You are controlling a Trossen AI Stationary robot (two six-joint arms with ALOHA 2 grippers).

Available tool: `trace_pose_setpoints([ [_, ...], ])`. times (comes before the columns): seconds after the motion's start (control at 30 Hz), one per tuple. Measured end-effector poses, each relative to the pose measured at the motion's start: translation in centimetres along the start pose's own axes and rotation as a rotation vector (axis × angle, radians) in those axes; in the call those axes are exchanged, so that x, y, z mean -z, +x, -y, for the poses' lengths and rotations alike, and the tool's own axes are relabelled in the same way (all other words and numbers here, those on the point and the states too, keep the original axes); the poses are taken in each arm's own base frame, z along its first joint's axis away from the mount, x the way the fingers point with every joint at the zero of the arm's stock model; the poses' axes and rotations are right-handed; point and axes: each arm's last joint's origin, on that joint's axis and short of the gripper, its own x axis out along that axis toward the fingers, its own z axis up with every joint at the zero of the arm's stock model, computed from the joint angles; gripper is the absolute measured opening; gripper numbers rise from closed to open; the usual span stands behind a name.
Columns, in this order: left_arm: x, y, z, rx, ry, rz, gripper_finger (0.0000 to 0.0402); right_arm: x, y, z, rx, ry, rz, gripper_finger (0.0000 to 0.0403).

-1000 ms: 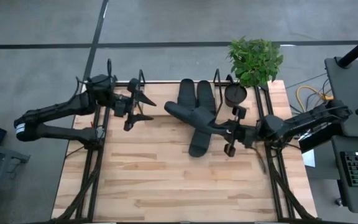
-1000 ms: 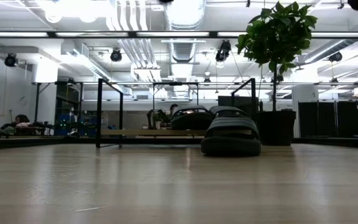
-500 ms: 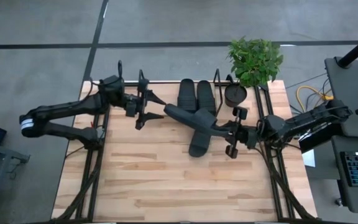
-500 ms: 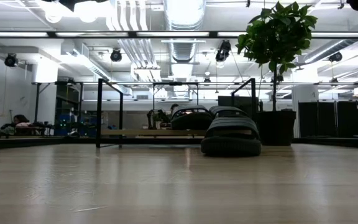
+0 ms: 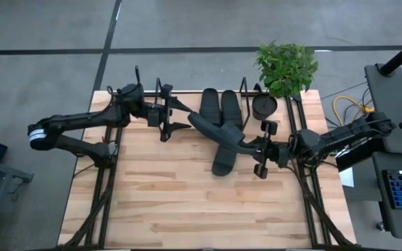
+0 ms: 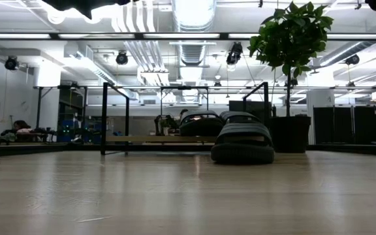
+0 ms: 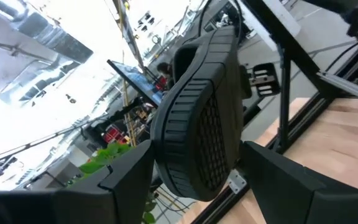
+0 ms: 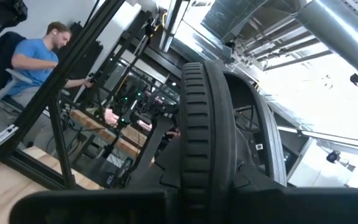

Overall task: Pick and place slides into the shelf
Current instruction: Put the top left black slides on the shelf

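At the table's left, the left gripper (image 5: 176, 116) is hanging over the left part of the shelf (image 5: 180, 103) with its fingers spread wide and nothing between them, pointing at the free end of a slide held in the air (image 5: 215, 130); in the left wrist view that slide's ribbed sole (image 7: 197, 118) is filling the space just ahead of the open fingers (image 7: 120, 180). Moving right, two slides (image 5: 220, 106) are lying side by side on the right part of the shelf, so about half the job looks done. Below them a fourth slide (image 5: 225, 157) is lying on the tabletop (image 5: 187, 202), partly under the raised one, and is waiting its turn. Farther right, the right gripper (image 5: 254, 148) is clamping the near end of the raised slide, its fingers pinched nearly shut on the edge, as the right wrist view shows with the sole's rim (image 8: 199, 130) standing straight up from the grip. Judging from this, the raised slide is about to be handed over or placed, with two slides left to shelve.
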Motion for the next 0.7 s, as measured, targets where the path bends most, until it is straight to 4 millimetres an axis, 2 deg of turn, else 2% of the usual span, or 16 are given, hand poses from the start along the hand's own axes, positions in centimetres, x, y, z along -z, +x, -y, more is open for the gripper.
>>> trace_pose_setpoints([
  [0.4, 0.2, 0.1, -0.1, -0.011, -0.103, -0.006, 0.0231, 0.1, 0.0, 0.0, -0.001, 0.041, -0.007, 0.0029],
  [0.7, 1.1, 1.4, 1.0, 0.051, -0.155, 0.005, 0.022, 0.2, 0.1, 0.2, 0.005, 0.034, -0.012, 0.0029],
])
